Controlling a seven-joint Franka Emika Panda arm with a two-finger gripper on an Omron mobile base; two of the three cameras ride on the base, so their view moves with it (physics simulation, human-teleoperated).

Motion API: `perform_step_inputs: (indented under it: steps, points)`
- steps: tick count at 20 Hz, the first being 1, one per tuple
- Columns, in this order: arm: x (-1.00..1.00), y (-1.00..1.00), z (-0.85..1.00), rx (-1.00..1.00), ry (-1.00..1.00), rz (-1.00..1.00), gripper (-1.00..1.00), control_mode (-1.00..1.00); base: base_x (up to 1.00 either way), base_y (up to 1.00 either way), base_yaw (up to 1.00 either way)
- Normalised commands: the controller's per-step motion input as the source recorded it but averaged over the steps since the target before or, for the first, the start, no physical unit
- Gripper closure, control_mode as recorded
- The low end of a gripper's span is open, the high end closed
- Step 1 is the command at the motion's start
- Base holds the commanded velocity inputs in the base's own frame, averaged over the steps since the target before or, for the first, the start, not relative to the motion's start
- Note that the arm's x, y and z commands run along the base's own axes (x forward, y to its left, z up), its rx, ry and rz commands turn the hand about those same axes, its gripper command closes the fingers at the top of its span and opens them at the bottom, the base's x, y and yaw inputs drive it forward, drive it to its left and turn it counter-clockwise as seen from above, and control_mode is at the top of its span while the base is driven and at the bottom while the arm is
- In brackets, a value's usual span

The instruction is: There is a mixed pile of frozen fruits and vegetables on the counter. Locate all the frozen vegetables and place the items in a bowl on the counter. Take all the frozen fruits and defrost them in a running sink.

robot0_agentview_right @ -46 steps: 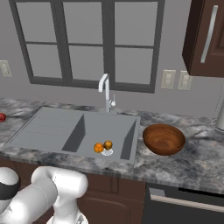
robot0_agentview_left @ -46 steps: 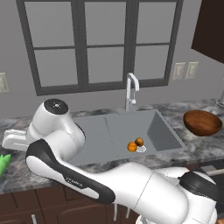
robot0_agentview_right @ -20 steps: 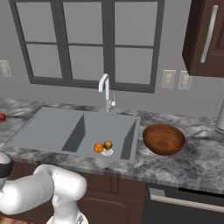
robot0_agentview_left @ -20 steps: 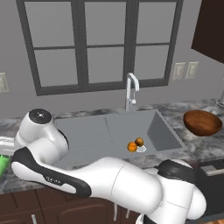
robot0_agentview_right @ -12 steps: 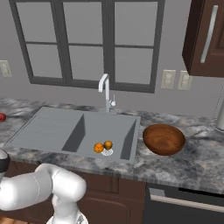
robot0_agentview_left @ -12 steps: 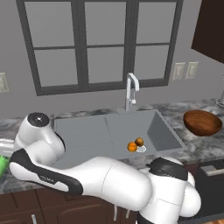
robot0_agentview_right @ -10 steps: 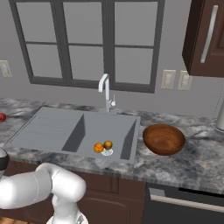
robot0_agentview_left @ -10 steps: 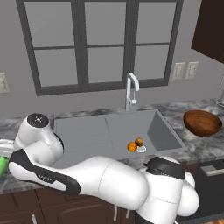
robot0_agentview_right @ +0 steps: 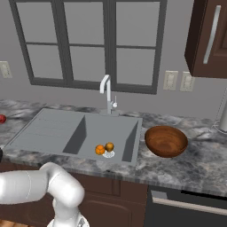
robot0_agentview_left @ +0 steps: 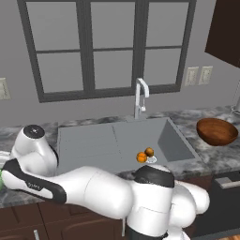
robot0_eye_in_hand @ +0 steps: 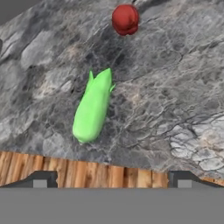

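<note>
Change since the earlier pictures: you will find the arm swung further to its left and lower; in the left base view its dark-capped joint has moved from above the drainboard to near the left edge, and in the right base view less of the arm shows at the lower left. Fruits, bowl and sink lie as before.

Arm pose: it reaches out from the base low across the counter front (robot0_agentview_left: pixel 28 199) toward the far left, with the hand looking down on the worktop.

Gripper (robot0_eye_in_hand: pixel 112 180): jaws spread wide, nothing between them; the two dark fingertips (robot0_eye_in_hand: pixel 41 178) stand at the bottom of the hand view, over the counter's near edge, where wood-look floor shows below.

Green pointed piece (robot0_eye_in_hand: pixel 92 106): lying flat on the grey marbled counter (robot0_eye_in_hand: pixel 175 87), its long axis running away from the jaws and slightly tilted, pointed end farther off. It sits above the gap between the fingertips in the hand view, a little toward the left one, apart from both.

Red ball (robot0_eye_in_hand: pixel 125 19): on the counter beyond the green piece, well apart from it.

Two orange balls (robot0_agentview_right: pixel 104 148): touching or nearly so, by the drain in the sink (robot0_agentview_right: pixel 53 133).

Bowl (robot0_agentview_right: pixel 166 141): on the counter right of the sink, holding nothing.
</note>
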Motion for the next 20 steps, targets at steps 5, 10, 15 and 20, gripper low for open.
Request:
perform_step_inputs:
  steps: [5, 10, 15, 20]
  points:
    - [0.32, 0.37, -0.22, -0.02, 0.05, 0.0, -1.0, -1.0, 0.0, 0.0, 0.0]
    - [0.27, 0.32, -0.24, -0.02, 0.04, 0.0, -1.0, -1.0, 0.0, 0.0, 0.0]
    - [0.23, 0.23, -0.23, -0.01, 0.02, 0.0, -1.0, -1.0, 0.0, 0.0, 0.0]
    - [0.23, 0.28, -0.27, -0.02, 0.02, 0.0, -1.0, -1.0, 0.0, 0.0, 0.0]
